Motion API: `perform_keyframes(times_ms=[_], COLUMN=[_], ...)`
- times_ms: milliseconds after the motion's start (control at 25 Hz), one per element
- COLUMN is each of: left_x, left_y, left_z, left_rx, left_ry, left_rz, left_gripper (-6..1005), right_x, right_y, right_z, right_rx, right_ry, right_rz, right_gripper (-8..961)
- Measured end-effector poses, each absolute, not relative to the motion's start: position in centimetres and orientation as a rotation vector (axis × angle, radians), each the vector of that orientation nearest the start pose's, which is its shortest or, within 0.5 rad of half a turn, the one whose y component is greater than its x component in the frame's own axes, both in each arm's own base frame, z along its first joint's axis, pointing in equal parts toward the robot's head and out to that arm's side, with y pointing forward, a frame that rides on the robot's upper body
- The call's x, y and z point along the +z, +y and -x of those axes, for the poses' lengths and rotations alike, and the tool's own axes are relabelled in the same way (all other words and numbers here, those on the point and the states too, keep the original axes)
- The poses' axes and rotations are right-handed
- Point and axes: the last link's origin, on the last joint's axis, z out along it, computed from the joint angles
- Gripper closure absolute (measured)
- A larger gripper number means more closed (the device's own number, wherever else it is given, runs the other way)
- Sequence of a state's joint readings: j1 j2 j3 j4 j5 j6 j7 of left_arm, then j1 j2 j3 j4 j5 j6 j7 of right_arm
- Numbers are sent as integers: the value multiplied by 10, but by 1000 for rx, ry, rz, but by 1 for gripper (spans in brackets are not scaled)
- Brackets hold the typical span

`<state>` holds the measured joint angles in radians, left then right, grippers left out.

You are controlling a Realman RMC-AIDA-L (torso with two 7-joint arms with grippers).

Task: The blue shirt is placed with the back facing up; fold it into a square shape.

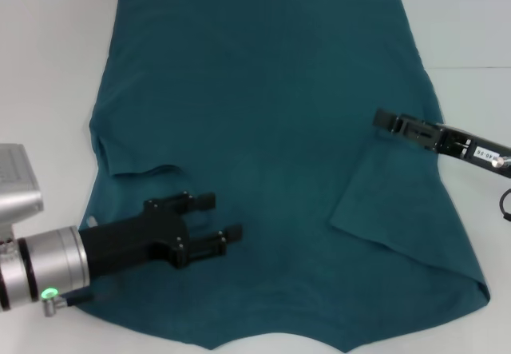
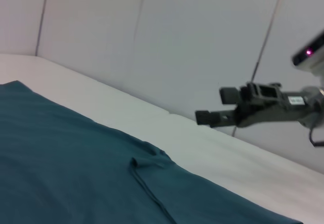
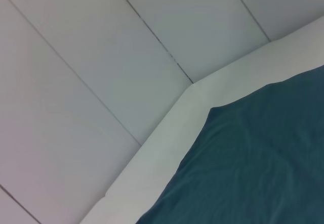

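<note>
The left gripper (image 1: 226, 218) hovers over the near left part of the blue shirt (image 1: 263, 130), jaws spread and empty. The shirt lies flat on the white tabletop (image 1: 48, 66), both sleeves folded inward. Farther right, the right gripper (image 1: 382, 119) hangs above the folded right sleeve, jaws spread, holding nothing.

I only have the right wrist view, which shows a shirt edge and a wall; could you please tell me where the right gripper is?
Observer: The right gripper hovers over the right edge of the blue shirt, jaws open and empty.
Operator: Thank you. Is that side's sleeve folded in?
Observer: Yes, the right sleeve lies folded inward onto the body.
Operator: And the left arm?
Observer: The left gripper is over the shirt's near left part, jaws open, holding nothing.
</note>
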<state>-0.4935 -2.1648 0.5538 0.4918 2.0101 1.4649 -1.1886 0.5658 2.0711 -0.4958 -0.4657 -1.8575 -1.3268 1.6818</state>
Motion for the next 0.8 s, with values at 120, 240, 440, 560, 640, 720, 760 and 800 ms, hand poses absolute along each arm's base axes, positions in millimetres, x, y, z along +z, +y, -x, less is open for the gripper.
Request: perform_keyframes(times_ms=[120,240,440,560,640,720,760,800], left_x=[-41,-30,-8,6,13,19,24,26], left_y=[307,306,300,290,284,278,275,272], left_z=[279,287,306,319,326,334,340,344], left_rx=[-805,-788,-735,-702,-691,-688,-690,-689], left_ry=[-751,-803,-912,-980,-1040,-1108,-1147,-1179], left_rz=[2572,2533,2449,2392,2351,2299,2260,2236], left_gripper=[227,225,222,221,222,223,224,224], right_x=[2,-1,-5,-10,-11,-11,-10,-10], right_y=[359,356,354,354,355,355,355,355], right_z=[-283,-284,-285,-281,-280,-280,-280,-280], right_rx=[996,998,1007,1010,1012,1016,1021,1024], right_ry=[1266,1270,1277,1285,1291,1298,1301,1302], right_rz=[2215,2219,2209,2222,2225,2223,2219,2218], right_gripper=[58,23,25,26,27,28,29,30])
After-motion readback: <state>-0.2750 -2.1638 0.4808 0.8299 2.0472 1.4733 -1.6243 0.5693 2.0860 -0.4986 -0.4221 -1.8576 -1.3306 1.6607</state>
